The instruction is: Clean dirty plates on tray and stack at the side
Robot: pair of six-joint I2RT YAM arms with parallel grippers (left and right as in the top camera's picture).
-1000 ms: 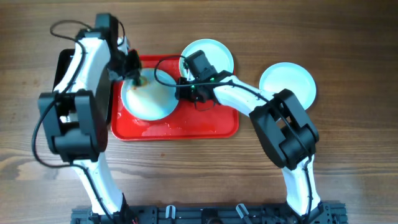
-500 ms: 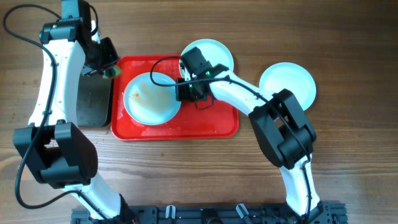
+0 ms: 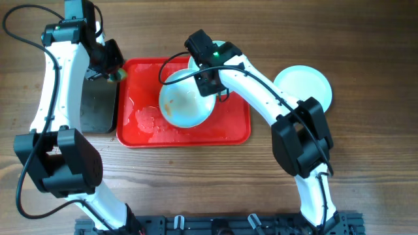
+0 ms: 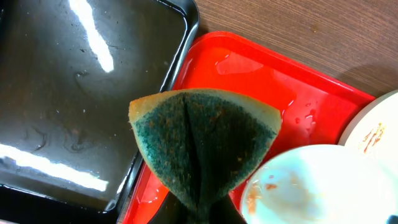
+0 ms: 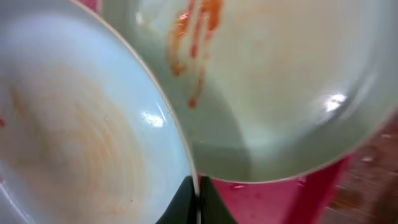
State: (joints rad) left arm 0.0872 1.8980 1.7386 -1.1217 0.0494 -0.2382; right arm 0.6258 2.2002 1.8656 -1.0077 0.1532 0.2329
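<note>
My right gripper (image 3: pixel 208 83) is shut on the rim of a pale mint plate (image 3: pixel 186 101) and holds it tilted above the red tray (image 3: pixel 140 134). In the right wrist view its fingers (image 5: pixel 198 199) pinch the rim of that plate (image 5: pixel 87 137), which shows a faint orange film. A second plate (image 5: pixel 280 81) with orange-red smears lies behind it, at the tray's far edge (image 3: pixel 225 51). A third plate (image 3: pixel 302 85) sits on the table to the right. My left gripper (image 3: pixel 114 73) is shut on a folded green sponge (image 4: pixel 205 143) over the tray's left rim.
A glossy black tray (image 3: pixel 98 108) lies left of the red tray; it is wet in the left wrist view (image 4: pixel 74 93). Water drops lie on the red tray's floor (image 4: pixel 249 68). The wooden table (image 3: pixel 366 163) is bare in front.
My left gripper took the sponge off the plate and moved left to the black tray's edge. My right gripper lifted the plate and moved it right over the tray.
</note>
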